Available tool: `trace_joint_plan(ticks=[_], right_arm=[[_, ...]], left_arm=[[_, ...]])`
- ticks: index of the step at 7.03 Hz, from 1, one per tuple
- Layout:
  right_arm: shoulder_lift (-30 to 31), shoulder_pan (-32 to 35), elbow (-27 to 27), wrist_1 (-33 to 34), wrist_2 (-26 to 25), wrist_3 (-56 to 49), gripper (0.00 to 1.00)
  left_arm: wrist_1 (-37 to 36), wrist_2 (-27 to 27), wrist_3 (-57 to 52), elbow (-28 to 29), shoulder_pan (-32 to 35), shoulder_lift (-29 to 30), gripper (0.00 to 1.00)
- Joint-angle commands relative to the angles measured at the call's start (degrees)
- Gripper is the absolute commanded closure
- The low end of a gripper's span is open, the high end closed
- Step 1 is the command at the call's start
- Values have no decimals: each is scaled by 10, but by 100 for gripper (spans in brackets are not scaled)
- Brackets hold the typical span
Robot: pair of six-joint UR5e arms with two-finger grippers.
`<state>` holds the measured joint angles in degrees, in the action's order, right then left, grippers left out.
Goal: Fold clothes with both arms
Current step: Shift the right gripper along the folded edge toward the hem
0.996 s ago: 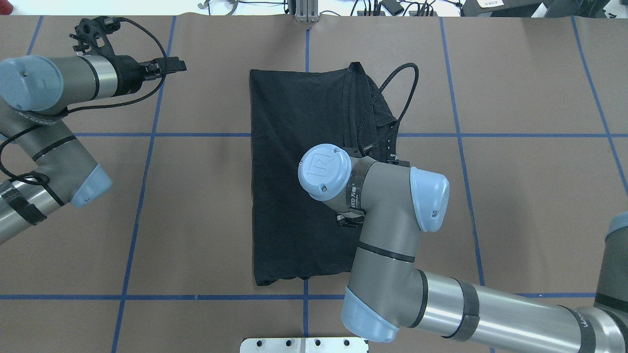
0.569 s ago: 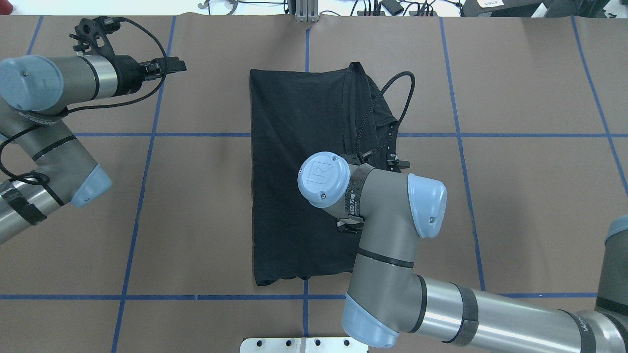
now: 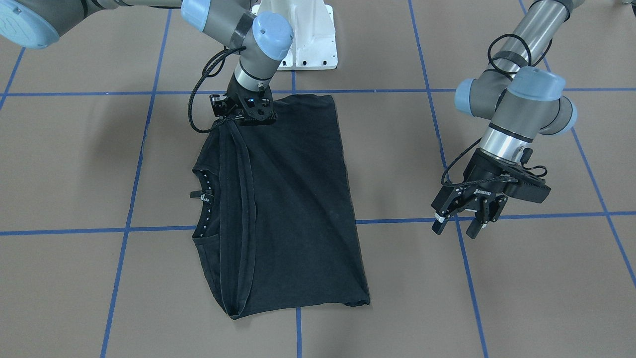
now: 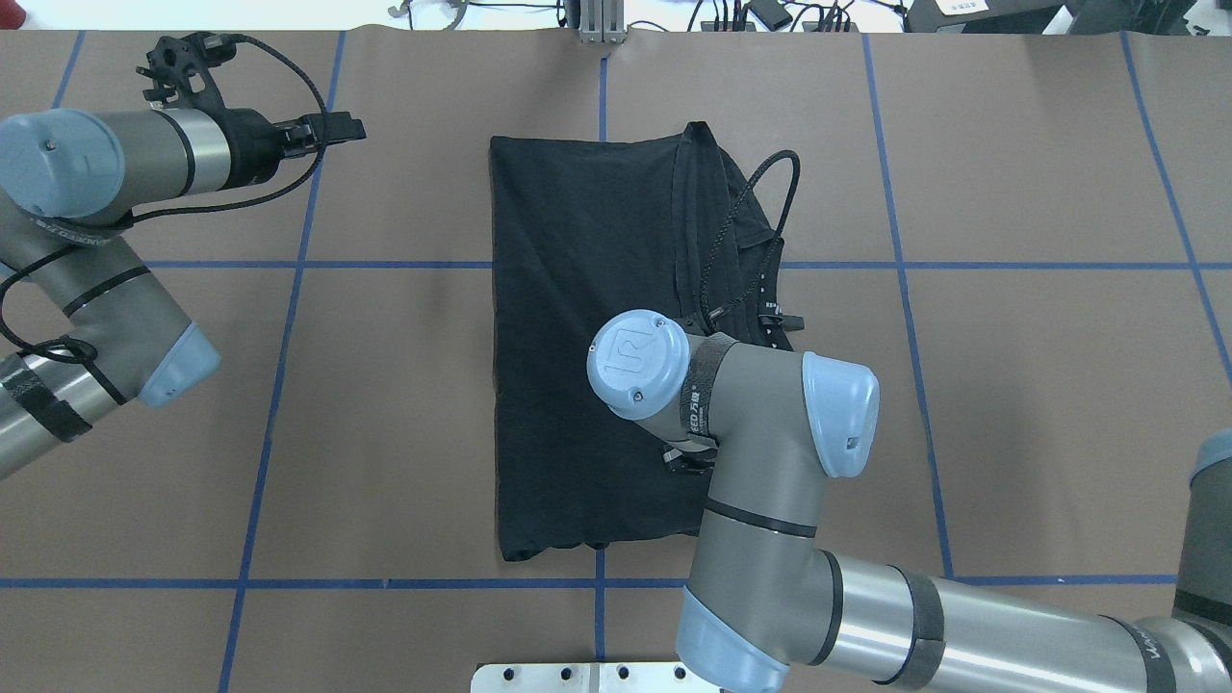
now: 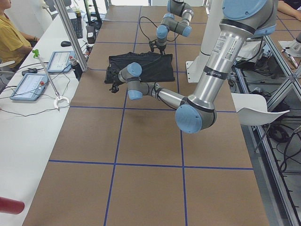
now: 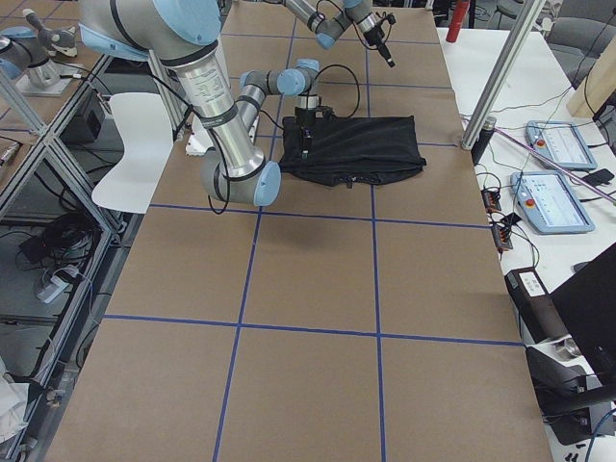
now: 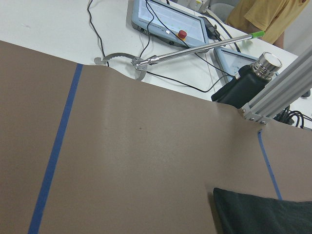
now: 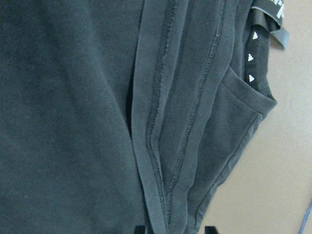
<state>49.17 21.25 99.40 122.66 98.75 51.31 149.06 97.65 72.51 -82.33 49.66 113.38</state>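
Middle of the table: a black T-shirt (image 4: 587, 337) lies folded lengthwise into a tall rectangle on the brown cover (image 4: 1011, 404), across the blue tape lines (image 4: 385, 265).
Collar: it sits on the robot's right side of the shirt, with the dotted neck lining (image 3: 205, 185) showing and a small label (image 3: 202, 197) poking out past it.
Folded edge: long hem bands (image 8: 161, 122) run side by side down that same side of the shirt.
Right arm (image 4: 760, 462): it reaches over the half of the shirt nearer the base, wrist turned down, with its black cable (image 4: 796, 183) looping above the cloth.
Right gripper (image 3: 244, 117): it is low at the shirt's base-side end, on the collar side. In the wrist view its fingertips (image 8: 140, 229) stand apart on either side of the hem bands, not pressed together.
Left arm (image 4: 115, 289): it is bent, off to the robot's left of the shirt.
Left gripper (image 3: 456, 224): it hangs over bare cover, well apart from the shirt, with its fingers spread and nothing between them.
Left wrist view: it shows bare cover and one shirt corner at the lower right. Past the table edge is a white bench with a touch panel (image 7: 168, 19), a grabber stick (image 7: 195, 48) and a steel-capped bottle (image 7: 265, 66).
Base: a white pedestal (image 3: 308, 40) stands near the shirt's end.
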Motion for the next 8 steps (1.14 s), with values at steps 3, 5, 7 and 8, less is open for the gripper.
trace_joint_plan(ticks=[3, 5, 7, 8], right_arm=[[4, -7, -3, -1, 2, -31, 53], [5, -8, -5, -1, 1, -34, 58], [8, -8, -4, 0, 2, -46, 97], [8, -7, -4, 0, 6, -47, 100]], left_arm=[[1, 0, 0, 0, 0, 0, 0], [0, 0, 0, 0, 0, 0, 0], [0, 0, 0, 0, 1, 0, 0], [0, 0, 0, 0, 0, 0, 0]])
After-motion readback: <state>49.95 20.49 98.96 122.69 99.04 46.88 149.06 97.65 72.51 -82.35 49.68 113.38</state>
